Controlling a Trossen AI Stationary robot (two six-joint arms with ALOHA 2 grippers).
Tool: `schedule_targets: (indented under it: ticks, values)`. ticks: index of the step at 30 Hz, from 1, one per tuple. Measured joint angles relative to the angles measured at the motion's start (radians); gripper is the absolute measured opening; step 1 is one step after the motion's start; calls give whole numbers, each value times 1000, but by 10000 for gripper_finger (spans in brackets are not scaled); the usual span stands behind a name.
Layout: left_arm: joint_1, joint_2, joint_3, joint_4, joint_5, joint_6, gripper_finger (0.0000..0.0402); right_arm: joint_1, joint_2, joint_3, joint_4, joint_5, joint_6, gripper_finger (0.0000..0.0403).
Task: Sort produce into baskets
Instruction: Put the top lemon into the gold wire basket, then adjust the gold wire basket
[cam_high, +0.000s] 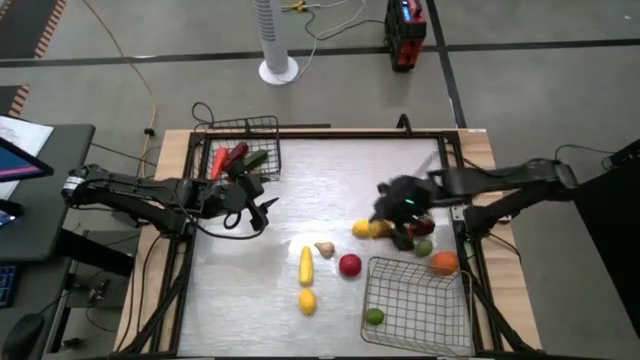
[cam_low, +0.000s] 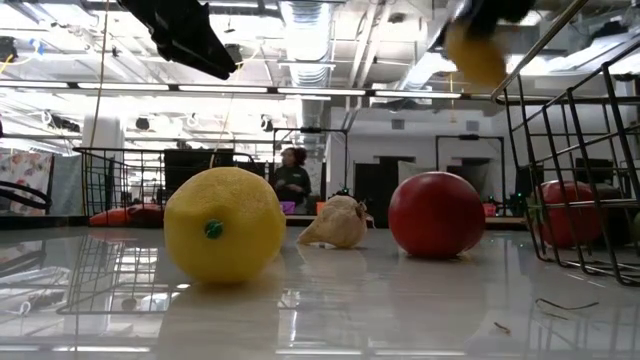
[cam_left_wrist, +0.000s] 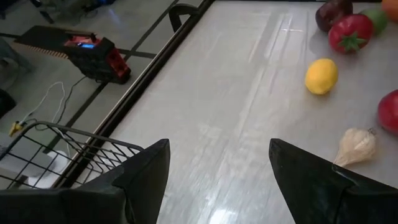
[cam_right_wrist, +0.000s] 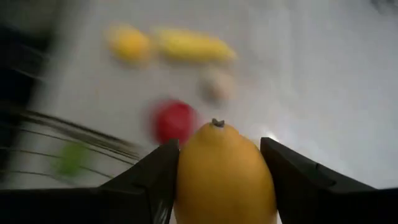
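My right gripper (cam_high: 380, 226) is shut on a yellow-orange fruit (cam_right_wrist: 224, 177) above the table's right half, beside the near right wire basket (cam_high: 415, 300), which holds a green ball (cam_high: 374, 317). My left gripper (cam_high: 256, 203) is open and empty, in the air by the far left basket (cam_high: 245, 150), which holds red and dark green pieces. Lying on the table are a long yellow piece (cam_high: 306, 263), a garlic bulb (cam_high: 324, 249), a red ball (cam_high: 349, 265) and a lemon (cam_high: 307, 301). My right gripper pinches the fruit by its two long sides (cam_right_wrist: 186, 180) between its two fingers. The fingers lie along the fruit, whose stem tip (cam_right_wrist: 216, 123) points away from the wrist. In the low view the fruit (cam_low: 476, 52) is lifted well clear of the table.
An orange ball (cam_high: 444, 263), a green ball (cam_high: 424, 247) and a red tomato (cam_high: 426, 228) lie close together by the table's right edge, just behind the near basket. The table's far middle and near left are bare. A person (cam_low: 292, 178) stands in the room beyond.
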Motion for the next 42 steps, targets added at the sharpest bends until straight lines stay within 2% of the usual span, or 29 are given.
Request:
schedule_targets:
  ticks: [3, 6, 12, 16, 24, 26, 29, 31, 37, 42]
  values:
    - [0, 0, 0, 1, -2, -6, 263, 117, -75, -28, 61, -16, 128, 238]
    - [0, 0, 0, 0, 3, -25, 263, 231, -90, -53, 58, 39, 266, 239]
    - [0, 0, 0, -1, 29, -52, 263, 410, -33, -100, 14, 189, 488, 247]
    - [0, 0, 0, -2, 30, -61, 263, 464, 11, -101, -7, 213, 574, 269]
    - [0, 0, 0, -2, 30, -41, 263, 468, 20, -77, -76, 230, 639, 296]
    - [0, 0, 0, -1, 30, -28, 263, 454, 17, -55, -135, 297, 634, 296]
    - [0, 0, 0, -1, 30, -24, 263, 433, 17, -34, -212, 468, 625, 296]
    - [0, 0, 0, -2, 30, -24, 263, 406, 32, -34, -246, 520, 610, 296]
    - [0, 0, 0, -2, 30, -24, 263, 333, 153, -35, -278, 500, 535, 296]
    - [0, 0, 0, -7, 30, -24, 263, 330, 214, -35, -231, 398, 476, 296]
